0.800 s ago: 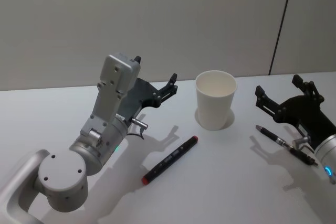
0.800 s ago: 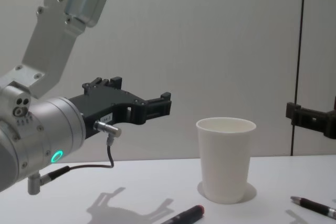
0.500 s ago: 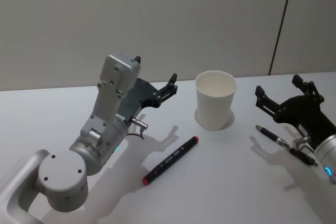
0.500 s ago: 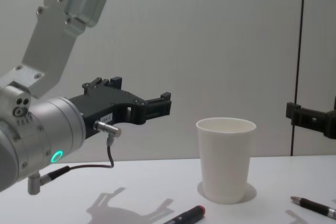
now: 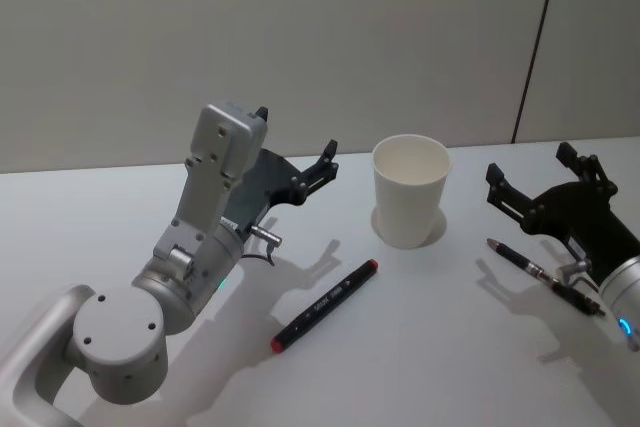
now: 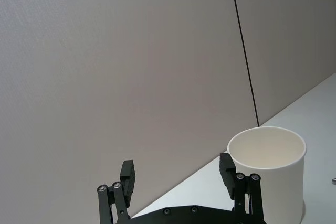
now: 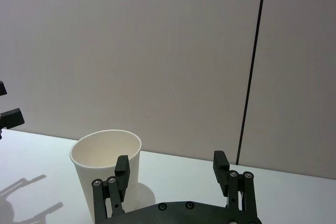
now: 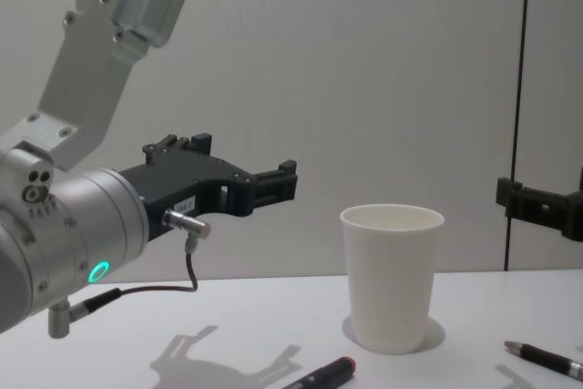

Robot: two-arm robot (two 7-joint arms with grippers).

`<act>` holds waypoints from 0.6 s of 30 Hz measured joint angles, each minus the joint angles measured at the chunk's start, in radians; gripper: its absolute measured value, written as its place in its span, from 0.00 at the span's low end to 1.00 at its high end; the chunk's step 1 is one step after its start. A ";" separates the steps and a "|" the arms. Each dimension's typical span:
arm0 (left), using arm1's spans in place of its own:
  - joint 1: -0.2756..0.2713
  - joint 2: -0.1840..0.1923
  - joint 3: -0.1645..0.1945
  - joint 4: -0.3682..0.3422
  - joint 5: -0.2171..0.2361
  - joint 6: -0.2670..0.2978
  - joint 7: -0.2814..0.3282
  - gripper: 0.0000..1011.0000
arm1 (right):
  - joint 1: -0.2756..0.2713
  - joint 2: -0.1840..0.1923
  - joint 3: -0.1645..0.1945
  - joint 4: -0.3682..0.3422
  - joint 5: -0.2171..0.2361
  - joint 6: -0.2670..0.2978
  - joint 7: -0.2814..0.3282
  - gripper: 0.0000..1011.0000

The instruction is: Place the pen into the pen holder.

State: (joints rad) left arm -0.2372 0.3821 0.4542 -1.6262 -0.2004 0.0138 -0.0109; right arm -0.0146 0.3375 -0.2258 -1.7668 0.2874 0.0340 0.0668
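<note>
Left gripper (image 5: 296, 133) and right gripper (image 5: 530, 162) hung spread and empty. The right was poised over the pen (image 5: 540, 275) (likely for pickup), with the pen holder (image 5: 410, 197) near.

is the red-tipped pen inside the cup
No, the red-tipped pen lies flat on the table in front of the cup.

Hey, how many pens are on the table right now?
2. A black marker with red ends lies in front of the paper cup; a slim dark pen lies to the cup's right, near the right gripper. None seems hidden.
</note>
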 joint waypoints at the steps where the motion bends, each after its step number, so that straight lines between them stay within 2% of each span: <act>1: 0.000 0.000 0.000 0.000 0.000 0.000 0.000 0.99 | 0.000 0.000 0.000 0.000 0.000 0.000 0.000 0.99; 18: 0.000 0.000 0.000 0.000 0.000 0.000 0.000 0.99 | 0.000 0.000 0.000 0.000 0.000 0.000 0.000 0.99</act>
State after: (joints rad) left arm -0.2372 0.3821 0.4542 -1.6262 -0.2003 0.0138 -0.0109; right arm -0.0146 0.3376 -0.2258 -1.7668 0.2873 0.0340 0.0671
